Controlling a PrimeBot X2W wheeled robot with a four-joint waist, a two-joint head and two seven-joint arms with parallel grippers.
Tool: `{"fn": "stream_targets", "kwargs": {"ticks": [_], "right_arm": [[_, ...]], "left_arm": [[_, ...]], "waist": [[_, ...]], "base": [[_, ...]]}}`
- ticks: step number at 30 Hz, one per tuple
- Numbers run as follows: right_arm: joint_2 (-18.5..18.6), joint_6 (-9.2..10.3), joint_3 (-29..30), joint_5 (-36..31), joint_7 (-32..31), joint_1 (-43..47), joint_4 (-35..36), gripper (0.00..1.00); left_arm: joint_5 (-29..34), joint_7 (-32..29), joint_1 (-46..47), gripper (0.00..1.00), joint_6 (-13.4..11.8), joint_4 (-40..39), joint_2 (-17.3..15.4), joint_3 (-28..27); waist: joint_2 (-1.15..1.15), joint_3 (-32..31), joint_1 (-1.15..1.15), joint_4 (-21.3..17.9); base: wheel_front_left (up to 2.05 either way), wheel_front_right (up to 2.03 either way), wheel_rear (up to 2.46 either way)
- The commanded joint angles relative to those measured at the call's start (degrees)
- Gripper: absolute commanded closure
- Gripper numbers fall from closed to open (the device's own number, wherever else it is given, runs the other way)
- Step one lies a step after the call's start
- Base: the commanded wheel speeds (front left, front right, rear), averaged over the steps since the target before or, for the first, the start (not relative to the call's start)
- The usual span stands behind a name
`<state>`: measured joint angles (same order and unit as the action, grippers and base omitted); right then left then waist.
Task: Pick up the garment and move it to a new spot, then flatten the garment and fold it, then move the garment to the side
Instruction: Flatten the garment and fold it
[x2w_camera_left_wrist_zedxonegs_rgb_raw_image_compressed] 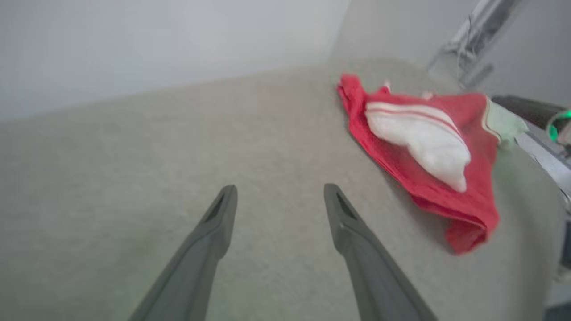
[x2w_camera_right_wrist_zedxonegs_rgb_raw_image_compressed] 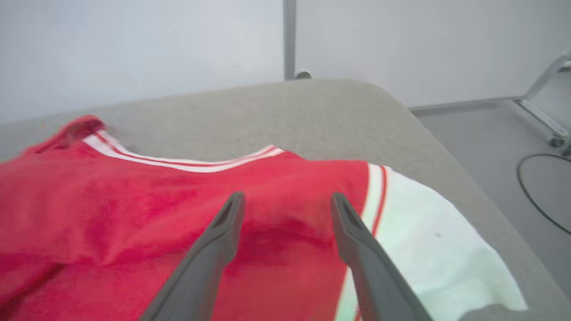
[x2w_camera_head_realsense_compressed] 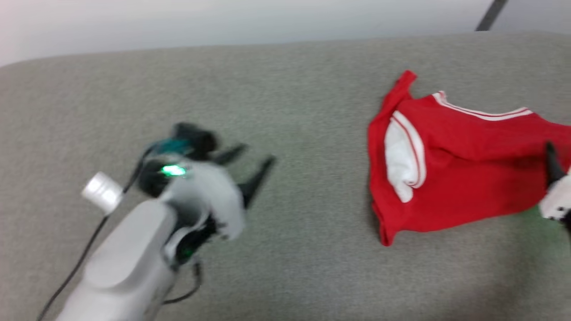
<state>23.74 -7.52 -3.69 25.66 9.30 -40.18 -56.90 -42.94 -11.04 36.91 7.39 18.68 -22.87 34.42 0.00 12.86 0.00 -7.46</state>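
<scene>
The garment (x2w_camera_head_realsense_compressed: 464, 165), a red jersey with white sleeves and striped trim, lies rumpled on the right part of the grey padded table (x2w_camera_head_realsense_compressed: 285, 89). It also shows at the upper right in the left wrist view as the garment (x2w_camera_left_wrist_zedxonegs_rgb_raw_image_compressed: 428, 165). My left gripper (x2w_camera_head_realsense_compressed: 252, 167) hovers open over bare table well to the garment's left, and its open jaws (x2w_camera_left_wrist_zedxonegs_rgb_raw_image_compressed: 280, 196) hold nothing. My right gripper (x2w_camera_right_wrist_zedxonegs_rgb_raw_image_compressed: 287, 203) stands open just above the garment (x2w_camera_right_wrist_zedxonegs_rgb_raw_image_compressed: 134, 214), nothing between its fingers; one dark finger (x2w_camera_head_realsense_compressed: 553, 162) pokes in at the head view's right edge.
The table's far edge meets a pale wall. Past the table's rounded right corner is grey floor (x2w_camera_right_wrist_zedxonegs_rgb_raw_image_compressed: 482, 133) with a black cable (x2w_camera_right_wrist_zedxonegs_rgb_raw_image_compressed: 539, 191) and a metal frame leg (x2w_camera_right_wrist_zedxonegs_rgb_raw_image_compressed: 542, 118). A cable trails from my left arm (x2w_camera_head_realsense_compressed: 120, 267).
</scene>
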Motion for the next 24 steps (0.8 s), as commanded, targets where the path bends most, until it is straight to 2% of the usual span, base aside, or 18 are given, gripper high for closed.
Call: {"fn": "stream_targets", "kwargs": {"ticks": [1, 5, 7, 9, 15, 21, 24], "right_arm": [[-0.02, 0.06, -0.52, 1.46, -0.21, 1.42, 1.99, 0.00], [-0.71, 0.06, -2.62, 5.46, -2.17, 5.49, 12.67, 0.00], [-0.64, 0.06, -2.52, 6.74, -3.15, 7.21, 17.29, 0.00], [-0.95, 0.06, -2.15, 7.41, -4.13, 8.57, 21.58, 0.00], [-3.54, 0.06, -0.48, 6.20, -6.46, 11.41, 31.26, 0.00], [-5.99, 0.05, 0.27, 4.56, -8.37, 13.42, 37.77, 0.00], [-6.67, 0.06, 1.16, 3.66, -9.27, 14.36, 39.91, 0.00]], "left_arm": [[-2.43, -2.40, 1.79, 0.00, 0.12, 0.07, 0.89, 0.76], [-13.12, -18.06, 8.64, 0.00, 0.12, 3.42, 3.42, 4.98], [-16.56, -23.59, 12.30, 0.00, 0.12, 6.17, 5.36, 6.13], [-18.75, -26.63, 16.18, 0.00, 0.12, 9.63, 7.31, 6.16], [-21.52, -30.52, 24.22, 0.00, 0.13, 19.04, 11.81, 7.05], [-20.37, -30.31, 27.30, 0.00, 0.13, 25.33, 10.99, 10.66], [-22.33, -30.71, 27.13, 0.00, 0.13, 27.10, 10.90, 11.35]], "waist": [[0.00, -1.00, 0.00, -2.37], [0.00, -0.11, 0.00, -5.34], [0.00, 0.83, 0.00, -6.71], [0.00, 2.18, 0.00, -8.37], [0.00, 6.21, 0.00, -13.23], [0.00, 8.22, 0.00, -16.78], [0.00, 8.54, 0.00, -17.48]], "base": [[0.00, 0.00, 0.00], [0.00, 0.00, 0.00], [0.00, 0.00, 0.00], [0.00, 0.00, 0.00], [0.00, 0.00, 0.00], [0.00, 0.00, 0.00], [0.00, 0.00, 0.00]]}}
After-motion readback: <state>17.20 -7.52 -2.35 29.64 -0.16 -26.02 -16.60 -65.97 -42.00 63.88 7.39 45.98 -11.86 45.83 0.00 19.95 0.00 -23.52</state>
